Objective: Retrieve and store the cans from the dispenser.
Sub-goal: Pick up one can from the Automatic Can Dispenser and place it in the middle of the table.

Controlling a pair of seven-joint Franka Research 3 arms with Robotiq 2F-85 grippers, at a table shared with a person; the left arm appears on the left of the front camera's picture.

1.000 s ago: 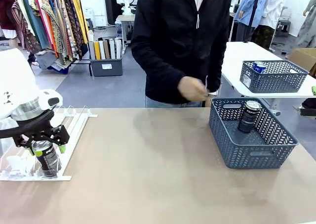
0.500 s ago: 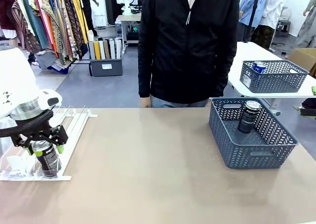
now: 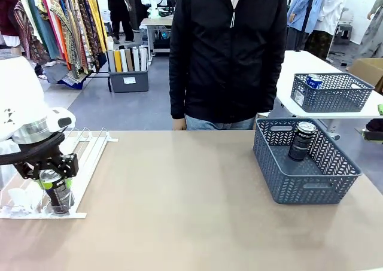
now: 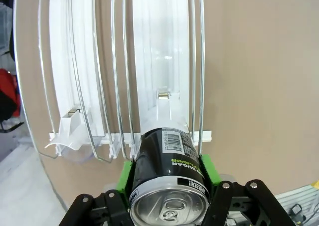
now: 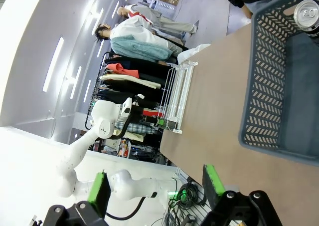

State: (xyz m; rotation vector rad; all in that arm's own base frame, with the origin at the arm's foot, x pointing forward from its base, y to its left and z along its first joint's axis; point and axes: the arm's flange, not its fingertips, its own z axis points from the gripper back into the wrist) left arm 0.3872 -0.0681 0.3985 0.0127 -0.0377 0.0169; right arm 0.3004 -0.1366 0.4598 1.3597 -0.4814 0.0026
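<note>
At the front end of the white dispenser (image 3: 90,154) on the table's left, my left gripper (image 3: 55,183) is shut on a dark can (image 3: 57,193). In the left wrist view the can (image 4: 167,171) with its silver top sits clamped between the green pads (image 4: 124,173), just past the dispenser (image 4: 162,61) lanes' stoppers. A second dark can (image 3: 301,141) stands upright in the grey-blue basket (image 3: 305,178) at the right. The right wrist view has my right gripper (image 5: 157,191) open in the air, with that basket (image 5: 279,86) and its can (image 5: 306,14) below.
A person in a black jacket (image 3: 230,49) stands at the far edge of the table, arms down. Another basket (image 3: 330,91) holding a blue can (image 3: 313,80) sits on a white table behind. The brown tabletop (image 3: 179,193) lies bare between dispenser and basket.
The person's hand dropped from in front of the body to the side. My left gripper has closed in on the dark can at the dispenser's front and barely shifted.
</note>
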